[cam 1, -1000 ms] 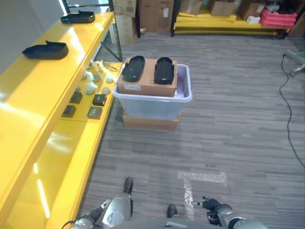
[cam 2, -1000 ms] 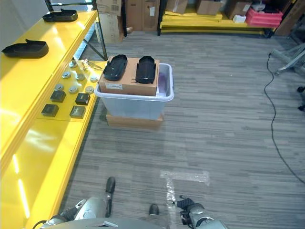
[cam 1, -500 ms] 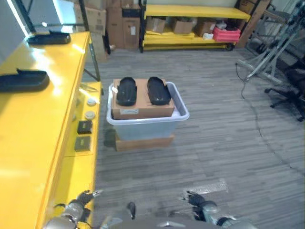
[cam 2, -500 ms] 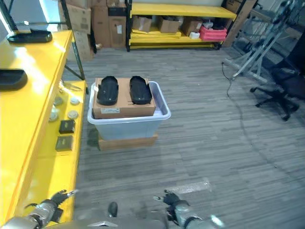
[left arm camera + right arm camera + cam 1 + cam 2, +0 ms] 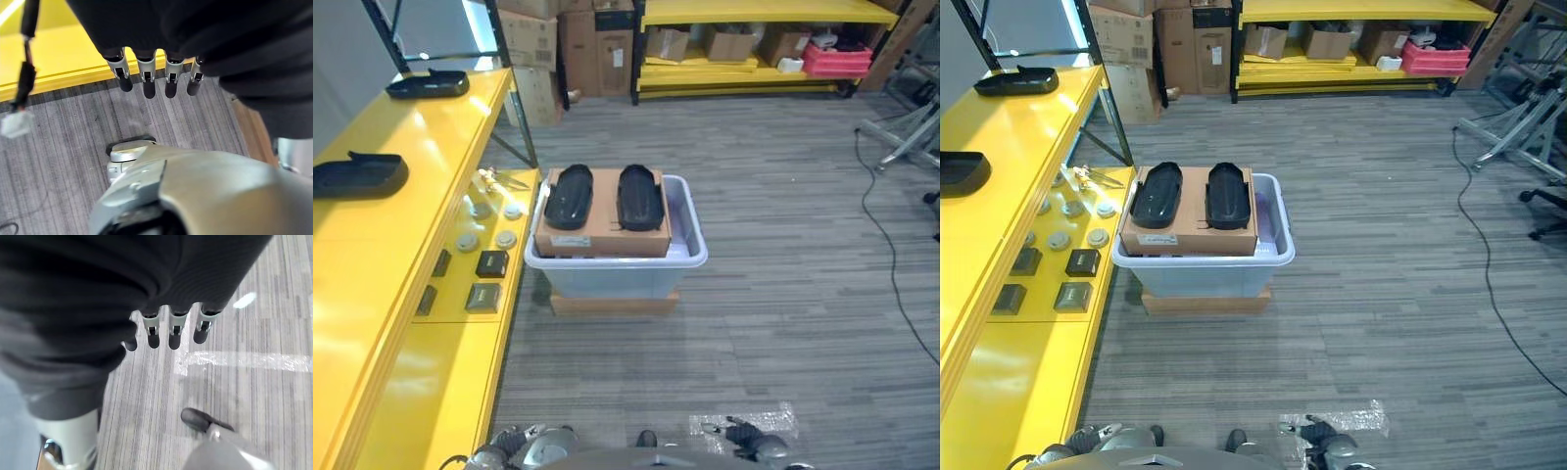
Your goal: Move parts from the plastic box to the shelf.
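While both hands hang low over the floor, neither holds anything: left hand (image 5: 155,78) fingers (image 5: 146,84) straight and relaxed, empty; right hand (image 5: 173,328) fingers (image 5: 174,335) the same, loose and empty. In the eye views the left hand (image 5: 514,439) and right hand (image 5: 744,436) sit at the bottom edge, well apart from everything in the task.

Well ahead of the fingers, the plastic box (image 5: 690,257) sits on a flat brown base (image 5: 612,304) on the grey floor (image 5: 783,323). A cardboard carton (image 5: 604,227) lies across the box top, with 2 black parts on it side by side: left part (image 5: 568,196), right part (image 5: 639,196), close together but apart.

The yellow shelf (image 5: 372,294) runs along the left-hand side, just beside the box. On its upper level: 2 black parts, near one (image 5: 357,176), far one (image 5: 428,85), well apart. On its lower level beside the box: round pale pieces (image 5: 506,238) and small dark blocks (image 5: 491,262).

Far beyond the box: a yellow rack (image 5: 754,64) with cartons and a red bin (image 5: 835,59).
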